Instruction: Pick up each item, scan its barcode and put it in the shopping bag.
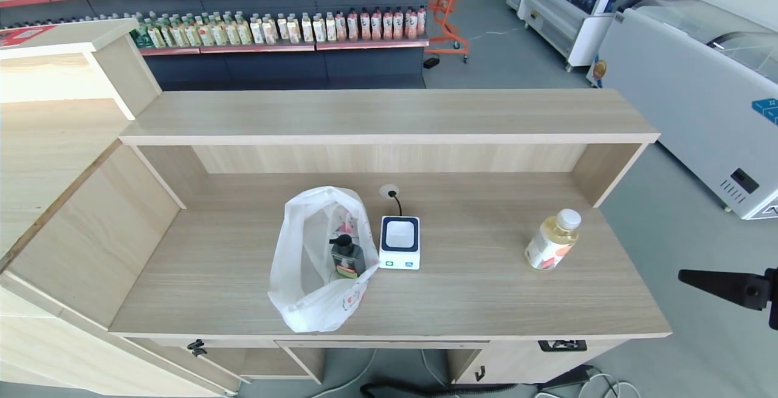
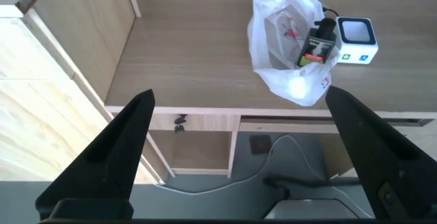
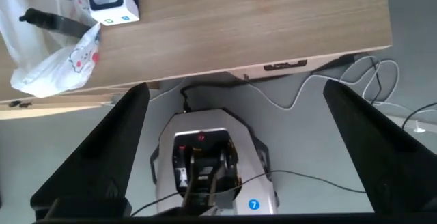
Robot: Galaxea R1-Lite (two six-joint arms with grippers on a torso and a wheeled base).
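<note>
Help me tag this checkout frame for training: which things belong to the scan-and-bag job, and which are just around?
Job in hand:
shopping bag
pump bottle, already inside the bag
scanner, beside the bag
drink bottle, standing on the counter, not yet bagged

Just around:
shelves of bottles behind the counter
orange trolley
chest freezer

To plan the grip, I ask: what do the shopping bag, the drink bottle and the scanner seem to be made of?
Shopping bag: thin whitish plastic film; it is crumpled, slumped and slightly see-through.
Drink bottle: clear, probably plastic; yellowish liquid shows through, and the cap is white.
Scanner: probably hard white plastic, smooth, with a dark-framed window.
</note>
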